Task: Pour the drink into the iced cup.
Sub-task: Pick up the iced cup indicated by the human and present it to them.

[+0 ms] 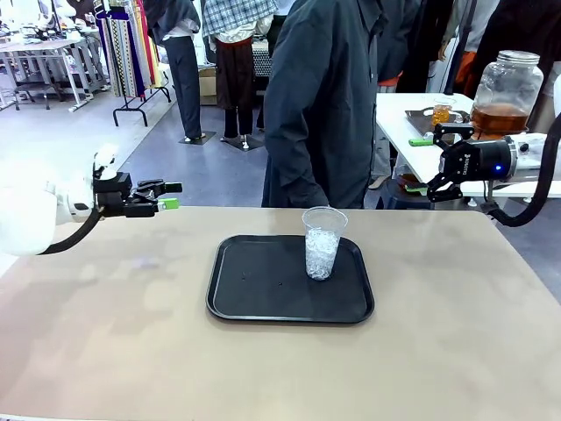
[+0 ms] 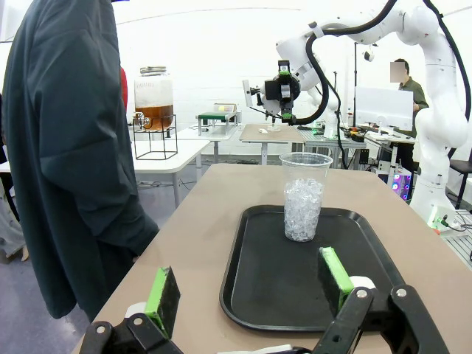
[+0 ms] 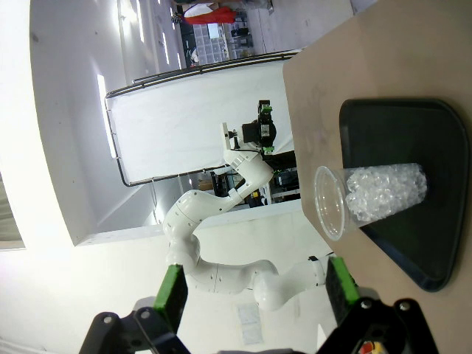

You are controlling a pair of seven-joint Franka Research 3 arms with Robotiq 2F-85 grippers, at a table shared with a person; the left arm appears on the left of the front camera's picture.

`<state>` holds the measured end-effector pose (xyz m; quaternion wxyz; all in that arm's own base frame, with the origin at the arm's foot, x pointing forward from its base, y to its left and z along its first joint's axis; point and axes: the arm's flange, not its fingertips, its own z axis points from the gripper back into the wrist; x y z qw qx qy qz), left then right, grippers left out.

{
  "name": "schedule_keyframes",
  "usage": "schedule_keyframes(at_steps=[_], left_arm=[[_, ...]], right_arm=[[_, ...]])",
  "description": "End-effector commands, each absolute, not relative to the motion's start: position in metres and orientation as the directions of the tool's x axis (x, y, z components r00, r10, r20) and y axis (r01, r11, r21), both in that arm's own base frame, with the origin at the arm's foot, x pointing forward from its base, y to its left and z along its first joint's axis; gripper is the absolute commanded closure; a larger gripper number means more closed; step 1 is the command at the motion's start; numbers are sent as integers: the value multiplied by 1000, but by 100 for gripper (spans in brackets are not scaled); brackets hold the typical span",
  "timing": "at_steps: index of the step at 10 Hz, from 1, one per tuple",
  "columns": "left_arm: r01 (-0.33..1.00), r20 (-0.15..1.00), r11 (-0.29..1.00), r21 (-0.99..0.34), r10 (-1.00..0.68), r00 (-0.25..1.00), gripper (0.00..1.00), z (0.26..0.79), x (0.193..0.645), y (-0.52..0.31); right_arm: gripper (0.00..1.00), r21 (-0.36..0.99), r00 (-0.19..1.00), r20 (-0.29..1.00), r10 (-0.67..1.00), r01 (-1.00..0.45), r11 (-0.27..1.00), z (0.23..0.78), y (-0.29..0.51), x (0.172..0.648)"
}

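Note:
The iced cup (image 1: 323, 242), a clear plastic cup mostly full of white ice, stands upright on the right part of a black tray (image 1: 254, 289). My left gripper (image 1: 171, 195) hovers open above the table's left side, fingers toward the cup, nothing between them. My right gripper (image 1: 423, 164) hangs open past the table's far right corner, also with nothing held. Amber drink sits in a large glass dispenser jar (image 1: 506, 92) on a white table behind. The left wrist view shows the cup (image 2: 304, 196) beyond my open pads (image 2: 335, 274). In the right wrist view the cup (image 3: 372, 195) appears sideways.
A person in a dark coat (image 1: 320, 105) stands at the far edge behind the tray. A small cup of amber liquid (image 1: 441, 114) sits on the white table near the jar. Bare tabletop (image 1: 114, 333) surrounds the tray.

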<state>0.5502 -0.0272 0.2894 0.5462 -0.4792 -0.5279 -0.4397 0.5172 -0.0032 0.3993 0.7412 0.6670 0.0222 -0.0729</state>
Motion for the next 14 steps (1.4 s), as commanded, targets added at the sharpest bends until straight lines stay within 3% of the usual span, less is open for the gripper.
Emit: schedule_keyframes(at_steps=[1,14], left_arm=[[987,998,152,-59,30,55,0,295,549,-28],[987,998,152,-59,30,55,0,295,549,-28]], right_arm=[[0,986,989,-129,-77,136,98,400,-3,517],[0,986,989,-129,-77,136,98,400,-3,517]])
